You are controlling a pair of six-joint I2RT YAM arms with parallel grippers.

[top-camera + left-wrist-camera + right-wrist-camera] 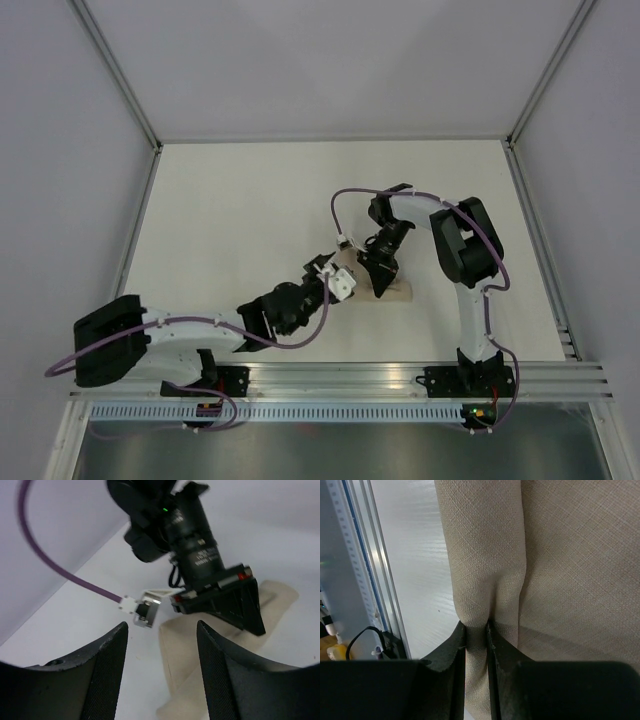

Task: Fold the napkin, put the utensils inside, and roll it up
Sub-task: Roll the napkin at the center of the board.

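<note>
The beige napkin (397,290) lies partly folded on the white table, mostly covered by both grippers. In the right wrist view the napkin (560,555) fills the middle and right of the frame, and my right gripper (476,630) is shut on a fold of it. My right gripper (378,270) stands over the napkin from above. My left gripper (335,283) is open just left of the bundle. In the left wrist view its fingers (107,665) frame the napkin's end (190,655), without touching it. The utensils are hidden.
An aluminium rail (340,380) runs along the table's near edge and also shows in the right wrist view (365,555). Grey walls enclose the white table (250,200) on three sides. A purple cable (65,570) loops off the right arm.
</note>
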